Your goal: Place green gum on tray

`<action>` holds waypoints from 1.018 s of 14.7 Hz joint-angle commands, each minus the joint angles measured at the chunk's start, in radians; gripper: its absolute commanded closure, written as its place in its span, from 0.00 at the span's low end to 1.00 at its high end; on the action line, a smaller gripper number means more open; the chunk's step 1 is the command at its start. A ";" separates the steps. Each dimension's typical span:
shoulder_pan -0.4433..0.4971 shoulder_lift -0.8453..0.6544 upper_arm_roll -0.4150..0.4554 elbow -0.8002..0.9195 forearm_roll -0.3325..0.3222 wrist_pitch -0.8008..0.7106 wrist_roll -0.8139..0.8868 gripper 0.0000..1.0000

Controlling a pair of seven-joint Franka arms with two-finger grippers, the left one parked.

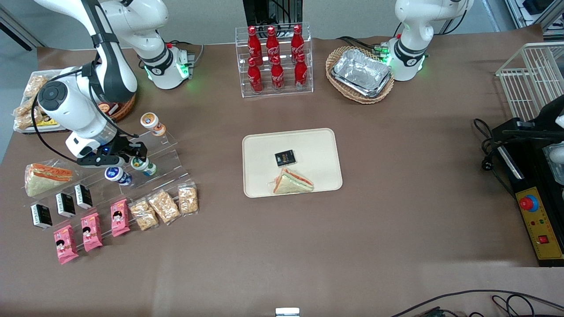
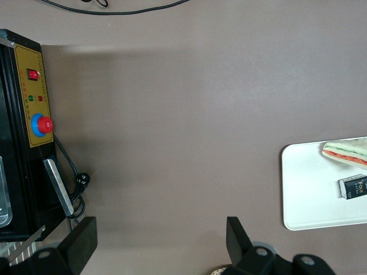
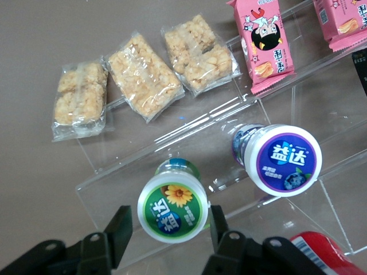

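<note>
We see the gripper (image 3: 166, 229) low at the clear stand (image 3: 275, 109), fingers (image 3: 117, 229) spread either side of the green gum (image 3: 172, 207), about to open wider; the tray (image 1: 326, 145) waits well apart.

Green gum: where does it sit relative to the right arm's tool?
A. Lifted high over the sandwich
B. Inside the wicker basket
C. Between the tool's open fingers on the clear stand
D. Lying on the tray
C: the tool has a finger at either side of the green gum, which rests on the clear stand, apart from the tray.
</note>
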 commanded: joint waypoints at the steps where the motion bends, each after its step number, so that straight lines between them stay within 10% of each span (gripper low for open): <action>1: 0.002 0.005 -0.006 0.091 0.004 -0.127 0.010 0.00; 11: 0.006 0.010 0.000 0.601 0.014 -0.744 0.010 0.00; 15: 0.006 0.010 0.003 0.636 0.014 -0.774 0.001 0.00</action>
